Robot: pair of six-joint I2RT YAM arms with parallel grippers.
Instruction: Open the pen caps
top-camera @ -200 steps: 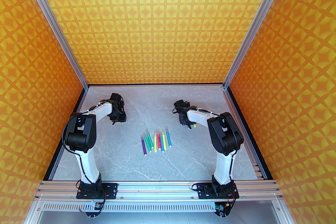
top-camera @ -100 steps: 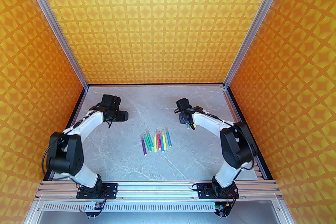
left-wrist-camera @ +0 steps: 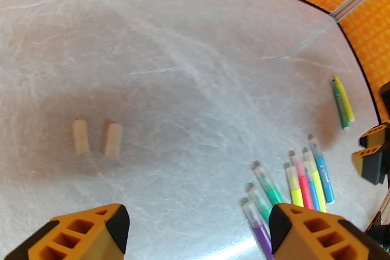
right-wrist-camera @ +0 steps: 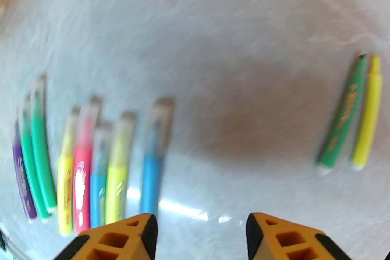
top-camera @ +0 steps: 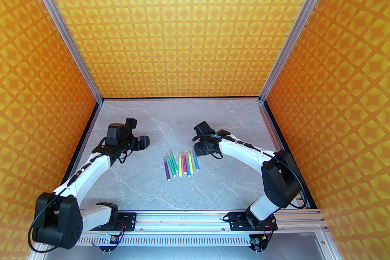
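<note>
Pen caps point(left-wrist-camera: 80, 137), two loose apart from marker row point(left-wrist-camera: 304, 182); left end effector point(left-wrist-camera: 198, 222), right end effector point(right-wrist-camera: 201, 228) agape, empty

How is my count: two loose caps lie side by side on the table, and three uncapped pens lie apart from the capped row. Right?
Not quite. Two uncapped pens, one green and one yellow, lie apart from the capped row, not three; the right wrist view shows it. The loose caps do lie side by side on the table.
</note>
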